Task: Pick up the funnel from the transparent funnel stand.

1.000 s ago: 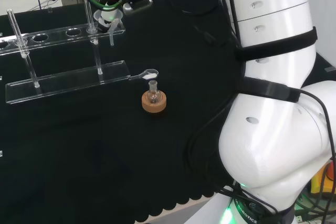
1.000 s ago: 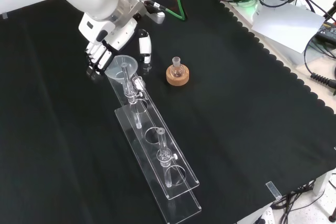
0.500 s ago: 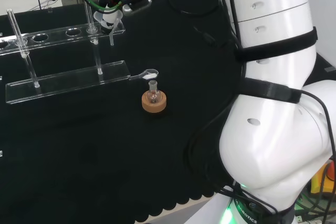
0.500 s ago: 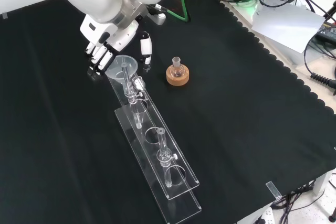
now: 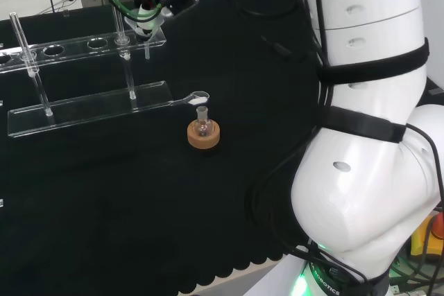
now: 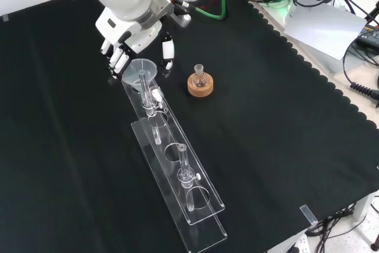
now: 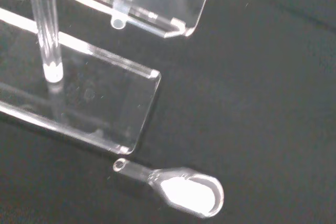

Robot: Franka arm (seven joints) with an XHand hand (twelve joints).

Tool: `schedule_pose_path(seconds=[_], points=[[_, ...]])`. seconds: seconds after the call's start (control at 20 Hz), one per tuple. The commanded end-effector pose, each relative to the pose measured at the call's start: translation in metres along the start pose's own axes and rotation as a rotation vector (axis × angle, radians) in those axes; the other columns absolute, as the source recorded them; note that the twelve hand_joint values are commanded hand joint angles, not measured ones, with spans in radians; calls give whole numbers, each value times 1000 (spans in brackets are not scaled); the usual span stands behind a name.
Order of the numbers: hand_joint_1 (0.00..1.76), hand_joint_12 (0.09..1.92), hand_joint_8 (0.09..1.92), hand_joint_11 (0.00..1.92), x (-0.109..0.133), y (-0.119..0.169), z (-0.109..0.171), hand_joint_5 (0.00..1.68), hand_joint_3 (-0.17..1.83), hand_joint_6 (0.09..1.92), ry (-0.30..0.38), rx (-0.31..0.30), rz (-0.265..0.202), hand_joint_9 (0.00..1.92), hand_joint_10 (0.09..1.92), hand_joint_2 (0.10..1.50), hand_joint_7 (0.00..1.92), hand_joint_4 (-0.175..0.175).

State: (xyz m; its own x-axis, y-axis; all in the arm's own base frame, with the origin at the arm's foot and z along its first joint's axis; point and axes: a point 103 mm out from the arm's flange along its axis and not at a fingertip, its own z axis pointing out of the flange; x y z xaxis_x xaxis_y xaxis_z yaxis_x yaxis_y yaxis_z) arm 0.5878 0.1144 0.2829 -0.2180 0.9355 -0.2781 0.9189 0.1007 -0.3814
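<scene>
The clear funnel (image 6: pixel 139 68) sits at the far end of the transparent stand (image 6: pixel 173 167), its stem (image 7: pixel 118 20) still poking down through the upper shelf (image 5: pixel 69 48). My hand (image 6: pixel 126 38) is over it, curled fingers on one side of the rim and the thumb (image 6: pixel 168 51) on the other. In the head view the hand (image 5: pixel 148 6) covers the funnel's bowl, and the stem (image 5: pixel 147 49) hangs below the shelf's right end.
A small flask on a cork ring (image 6: pixel 200 85) stands just right of the stand's far end in the front view. A clear spoon with white powder (image 7: pixel 185 188) lies on the cloth beside the stand's base plate (image 7: pixel 105 108). Two upright rods (image 6: pixel 183 164) rise from the stand.
The hand has shifted up and away from the camera in the front view and higher in the head view. The funnel has shifted only slightly with it.
</scene>
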Motion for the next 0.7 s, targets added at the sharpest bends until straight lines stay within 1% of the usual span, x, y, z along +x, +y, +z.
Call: schedule_pose_path(seconds=[0.05, 0.2, 0.4, 0.55, 0.7], points=[[866, 1275, 730, 514, 0, -18, -44, 725, 643, 704, -93, -62, 17, 1064, 579, 757, 789, -37], [868, 1272, 738, 513, -4, -34, -66, 723, 648, 749, -110, -53, 17, 1066, 585, 757, 792, -33], [867, 1275, 746, 508, -14, -62, -85, 714, 653, 780, -129, -35, 61, 1062, 593, 756, 789, -31], [866, 1276, 750, 506, -20, -87, -91, 709, 656, 791, -130, -38, 82, 1060, 597, 755, 787, -31], [863, 1276, 751, 507, -24, -111, -89, 708, 657, 795, -128, -45, 103, 1059, 599, 755, 786, -31]])
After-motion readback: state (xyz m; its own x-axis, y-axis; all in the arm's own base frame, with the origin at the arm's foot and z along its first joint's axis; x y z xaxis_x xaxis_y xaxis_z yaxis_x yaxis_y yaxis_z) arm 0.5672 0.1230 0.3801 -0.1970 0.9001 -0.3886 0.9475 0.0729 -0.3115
